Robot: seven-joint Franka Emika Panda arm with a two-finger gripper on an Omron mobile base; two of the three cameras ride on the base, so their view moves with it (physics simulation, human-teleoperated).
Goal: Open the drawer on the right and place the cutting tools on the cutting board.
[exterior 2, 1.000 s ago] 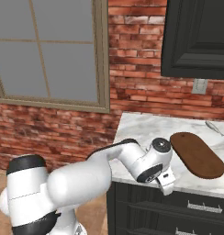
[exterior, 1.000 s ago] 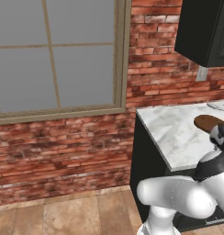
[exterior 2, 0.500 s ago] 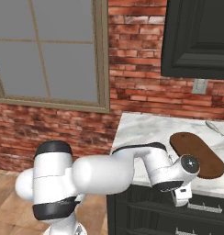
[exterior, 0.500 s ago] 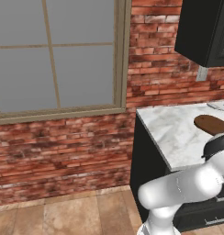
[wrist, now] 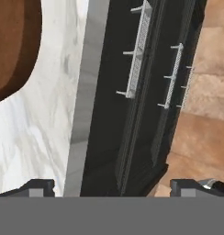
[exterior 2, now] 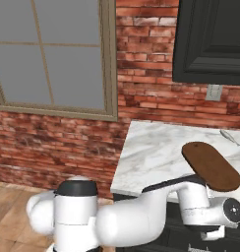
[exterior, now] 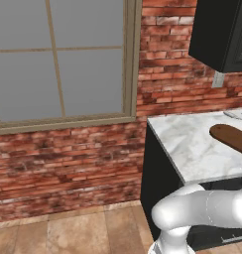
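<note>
The cutting board lies flat on the marble counter, right of centre in the right base view; no writing is legible anywhere. A small slim tool rests near the brick wall. In the hand view, the gripper is spread wide, empty, facing closed dark drawers with silver handles.

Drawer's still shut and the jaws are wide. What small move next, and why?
Probably ease the gripper down toward the top drawer handle. In the hand view the open fingertips straddle the counter edge with nothing between them, and the drawer front looks flush, so the handle must be reached before any pull. The cutting board lies bare on the counter.
</note>
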